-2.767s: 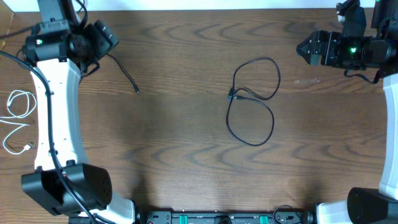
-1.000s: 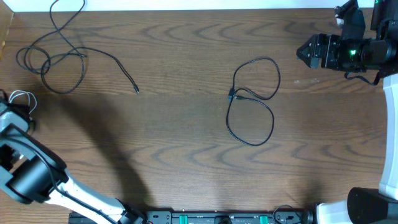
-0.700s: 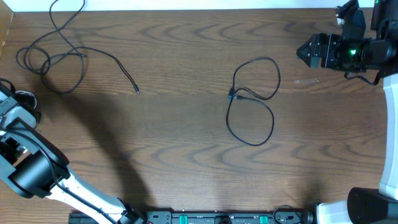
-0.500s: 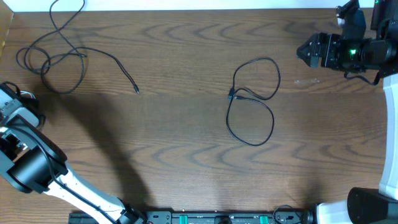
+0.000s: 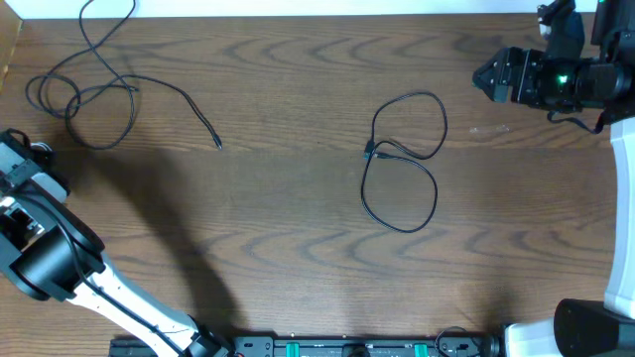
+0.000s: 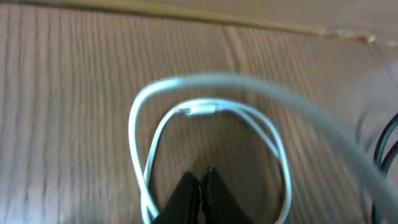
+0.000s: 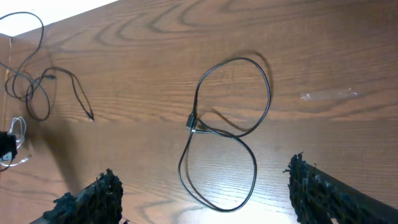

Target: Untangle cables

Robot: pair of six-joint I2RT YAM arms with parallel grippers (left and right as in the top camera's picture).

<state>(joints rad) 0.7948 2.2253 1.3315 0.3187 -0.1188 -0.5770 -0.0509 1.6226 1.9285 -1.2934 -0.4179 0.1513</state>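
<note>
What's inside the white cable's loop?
Only bare table and the tips of the shut left claw poking in. The white cable runs off the picture's lower edge, so the loop's bottom can't be seen.

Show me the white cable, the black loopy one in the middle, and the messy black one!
white cable [image 6: 202, 108], left wrist view, on the plug at the top of its loop.
figure-eight black cable [image 5: 370, 152], overhead view, where its two loops meet.
tangled black cable [image 5: 75, 97], overhead view, on its bunched middle.
</note>
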